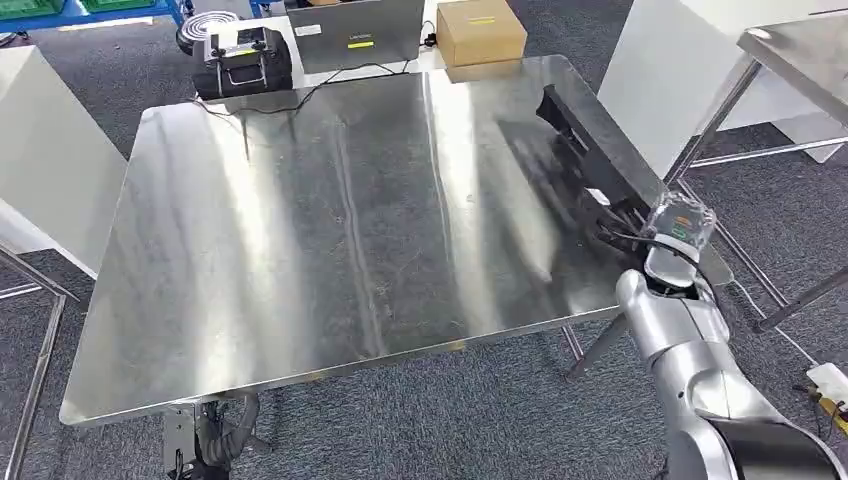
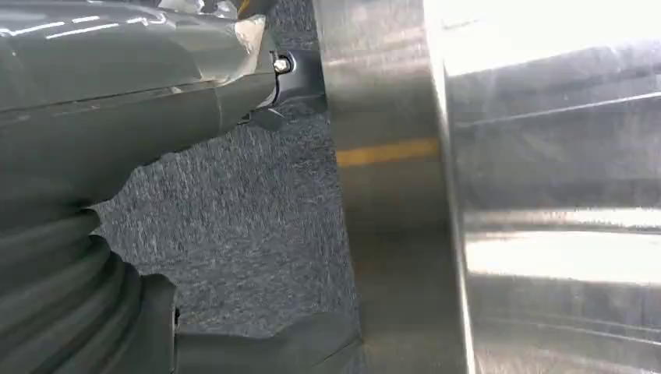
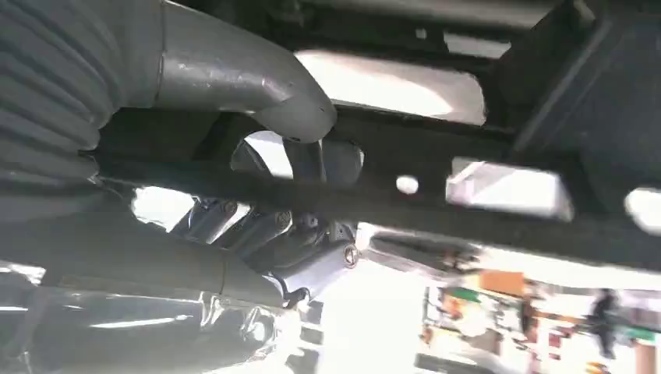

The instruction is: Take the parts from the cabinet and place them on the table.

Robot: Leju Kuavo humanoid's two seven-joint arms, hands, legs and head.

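Observation:
A long black part [image 1: 590, 160] lies along the right side of the steel table [image 1: 300, 250], low over or on its surface; I cannot tell which. My right hand [image 1: 628, 228] grips its near end, with the wrist under a clear cover. In the right wrist view the grey thumb [image 3: 257, 86] hooks over the part's black slotted bar [image 3: 468, 210] and darker fingers [image 3: 265, 230] curl beneath it. My left hand [image 2: 156, 101] hangs beside the table's edge [image 2: 390, 234] above grey carpet. Nothing shows in it, and its fingers are mostly hidden.
At the table's far edge stand a black device [image 1: 245, 55], a grey laptop [image 1: 360, 35] and a cardboard box [image 1: 480, 30], with a cable trailing onto the tabletop. A second steel table [image 1: 800, 50] stands at the right and a white panel [image 1: 40, 150] at the left.

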